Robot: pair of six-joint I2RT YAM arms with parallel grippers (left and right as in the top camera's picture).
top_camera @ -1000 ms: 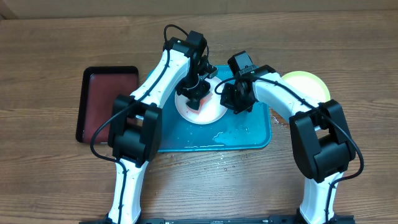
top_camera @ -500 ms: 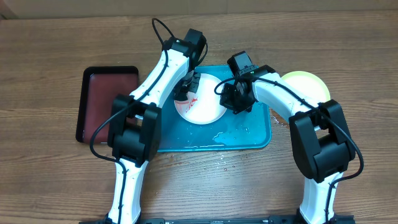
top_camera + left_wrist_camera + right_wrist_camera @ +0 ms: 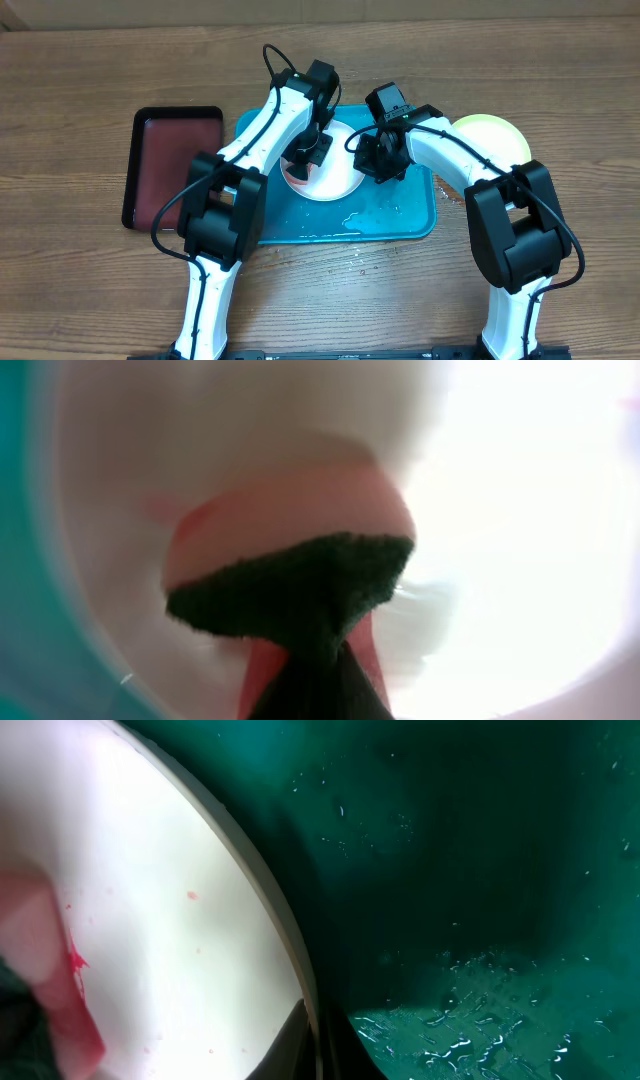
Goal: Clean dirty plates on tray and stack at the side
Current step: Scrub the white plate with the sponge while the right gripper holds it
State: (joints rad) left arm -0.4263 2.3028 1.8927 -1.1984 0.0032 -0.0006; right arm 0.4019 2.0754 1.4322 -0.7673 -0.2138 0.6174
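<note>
A white plate (image 3: 340, 176) lies on the wet turquoise tray (image 3: 400, 215). My left gripper (image 3: 303, 155) is shut on a sponge (image 3: 290, 580) with a pink body and a dark green pad, and presses it onto the plate's left part (image 3: 500, 510). My right gripper (image 3: 372, 160) is shut on the plate's right rim (image 3: 290, 950), with its fingertips (image 3: 318, 1042) on either side of the rim. Small red specks show on the plate (image 3: 170, 920). A yellow-green plate (image 3: 492, 135) sits on the table to the right of the tray. The light blue plate is not in view.
A black tray with a dark red inside (image 3: 170, 165) stands left of the turquoise tray. Water drops lie on the tray floor (image 3: 480, 1020) and on the wood near its front edge (image 3: 362, 258).
My left gripper has slid the sponge over the plate, first up and left, then back down toward the middle. The right gripper and the plate have stayed in place.
</note>
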